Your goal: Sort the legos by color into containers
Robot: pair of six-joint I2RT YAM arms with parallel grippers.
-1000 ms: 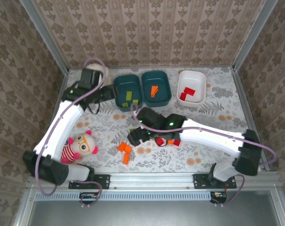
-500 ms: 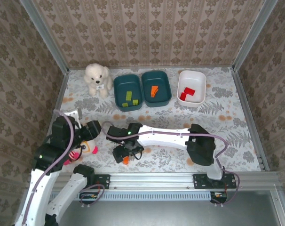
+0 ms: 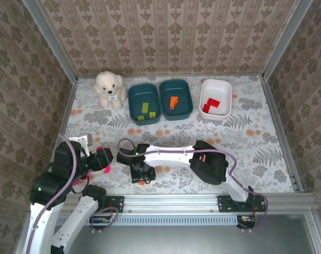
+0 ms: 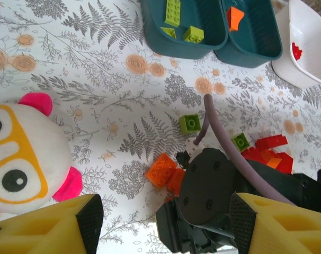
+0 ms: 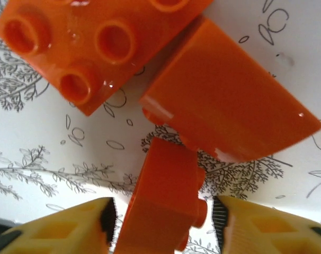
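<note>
Your right gripper (image 5: 161, 214) sits low over the orange cluster by the near edge of the table (image 3: 256, 132), left of its middle. Its fingers (image 5: 70, 227) stand narrow on either side of 1 small orange brick (image 5: 160, 185). You cannot tell whether the pads already press on it. 2 more pieces lie near it: a studded orange brick (image 5: 86, 47), with a clear gap between, and a sloped orange brick (image 5: 229, 106) close by.

Your left gripper (image 4: 166, 222) hangs wide and empty near the near left corner, beside a plush toy (image 4: 17, 159).

Expect the brick to be light, rigid and glossy, so it will likely slip or twist rather than give. A stud pokes out toward the right-hand finger; a pad landing on that could let the piece pivot. Flat, parallel side walls are the better hold, low on the body, and you should avoid the sloped face of its neighbour. Because the sloped neighbour is so close, a lift may drag it.

Its place is probably the teal tub with an orange piece (image 3: 184, 110) at the far edge, between the teal tub with green pieces (image 3: 139, 95) and the white tub (image 3: 219, 89). A loose green brick (image 4: 189, 123) and red bricks (image 4: 266, 143) lie nearby, not yet sorted.
</note>
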